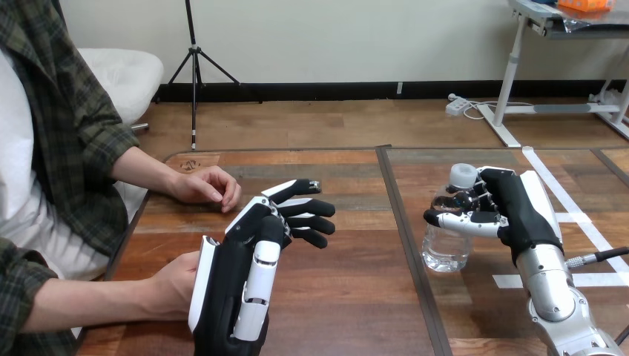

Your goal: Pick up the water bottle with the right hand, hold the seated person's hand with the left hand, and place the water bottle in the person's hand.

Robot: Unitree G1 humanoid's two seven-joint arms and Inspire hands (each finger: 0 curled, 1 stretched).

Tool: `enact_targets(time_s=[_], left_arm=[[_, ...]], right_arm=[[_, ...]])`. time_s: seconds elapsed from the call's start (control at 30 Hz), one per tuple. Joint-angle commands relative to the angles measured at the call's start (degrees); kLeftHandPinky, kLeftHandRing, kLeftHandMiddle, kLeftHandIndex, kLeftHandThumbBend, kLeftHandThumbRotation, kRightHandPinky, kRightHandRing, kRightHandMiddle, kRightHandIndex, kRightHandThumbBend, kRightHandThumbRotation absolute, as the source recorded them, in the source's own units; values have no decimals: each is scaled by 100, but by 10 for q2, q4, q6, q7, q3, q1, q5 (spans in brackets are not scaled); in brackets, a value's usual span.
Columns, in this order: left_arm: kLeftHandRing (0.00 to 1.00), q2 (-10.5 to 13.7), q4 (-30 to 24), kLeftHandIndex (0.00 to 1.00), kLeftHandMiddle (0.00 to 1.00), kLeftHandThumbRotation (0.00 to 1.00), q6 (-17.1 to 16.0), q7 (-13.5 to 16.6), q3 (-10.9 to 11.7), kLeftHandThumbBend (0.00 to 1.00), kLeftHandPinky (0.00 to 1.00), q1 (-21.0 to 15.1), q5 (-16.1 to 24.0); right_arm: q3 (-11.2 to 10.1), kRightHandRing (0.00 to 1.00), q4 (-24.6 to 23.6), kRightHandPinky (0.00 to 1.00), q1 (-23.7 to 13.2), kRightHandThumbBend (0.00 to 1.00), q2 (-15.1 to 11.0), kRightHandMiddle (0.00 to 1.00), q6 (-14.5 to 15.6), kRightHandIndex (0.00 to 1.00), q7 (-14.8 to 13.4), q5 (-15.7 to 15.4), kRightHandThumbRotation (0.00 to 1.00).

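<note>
Two hands of mine show from the head camera, one at each side of the table. My left hand comes up from the bottom edge at the left of the middle, its back turned sideways. Its fingers reach toward the right, spread apart and only lightly bent, with nothing between them; the hand is open and holds nothing. The person's near hand lies just beside the outer edge of my left hand, down by the wrist. I cannot tell whether the two touch, and none of my fingers curl round it. The person's far hand rests loosely curled on the table farther back, near the left edge and apart from my fingertips. At the right, my silver right forearm rises from the lower corner, and my right hand is turned inward toward the middle of the table. Its fingers and thumb are wrapped round the upper part of the water bottle, clamped on it just under the white cap. The water bottle stands upright in that grip, clear, with its base low against the table. I cannot tell whether the base rests on the wood or hangs just above it. It is well apart from both of the person's hands.
</note>
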Motion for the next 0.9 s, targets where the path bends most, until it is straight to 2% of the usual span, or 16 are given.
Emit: enact_targets(time_s=[0.0,0.5,0.87], left_arm=[[56,-18,-11,69,62,92,-9,-3,0,29,47,-29,-4],[56,-21,-6,69,61,92,-14,5,4,26,47,-32,7],[56,-21,-10,69,61,93,-9,5,3,30,47,-29,5]], right_arm=[[3,48,-37,51,-18,73,-9,50,-17,51,-6,-4,0],[4,49,-38,52,-17,73,-9,51,-10,51,-10,-4,0],[5,49,-39,52,-17,72,-10,52,-6,53,4,-1,0]])
